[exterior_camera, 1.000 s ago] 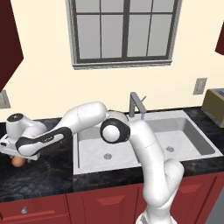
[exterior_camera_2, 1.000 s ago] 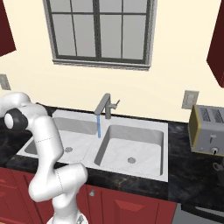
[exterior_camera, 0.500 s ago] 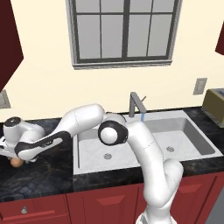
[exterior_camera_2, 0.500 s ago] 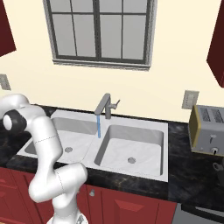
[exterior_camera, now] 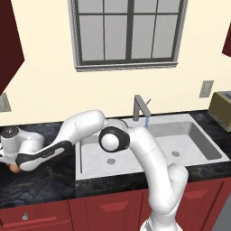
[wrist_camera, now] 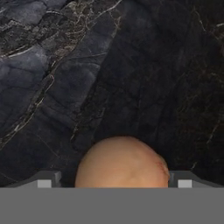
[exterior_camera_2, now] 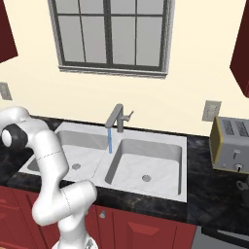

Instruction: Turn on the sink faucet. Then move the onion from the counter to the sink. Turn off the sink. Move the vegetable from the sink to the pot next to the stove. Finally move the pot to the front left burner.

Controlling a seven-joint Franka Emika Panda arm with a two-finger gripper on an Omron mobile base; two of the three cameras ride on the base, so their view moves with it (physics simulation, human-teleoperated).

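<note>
The bench (wrist_camera: 144, 65) beyond the onion (wrist_camera: 122, 162) was left bare. The onion was flanked closely by the fingers (wrist_camera: 46, 179), with little room spared.

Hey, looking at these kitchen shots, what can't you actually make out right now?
- The onion: its lower part is cut off at the hand view's bottom; in the left base view the hand covers most of it.
- Gripper: whether its fingertips touch the onion; the hand view crops them.
- Sink faucet lever position: too small in the right base view.
- Toaster: cut by the left base view's right edge.
</note>
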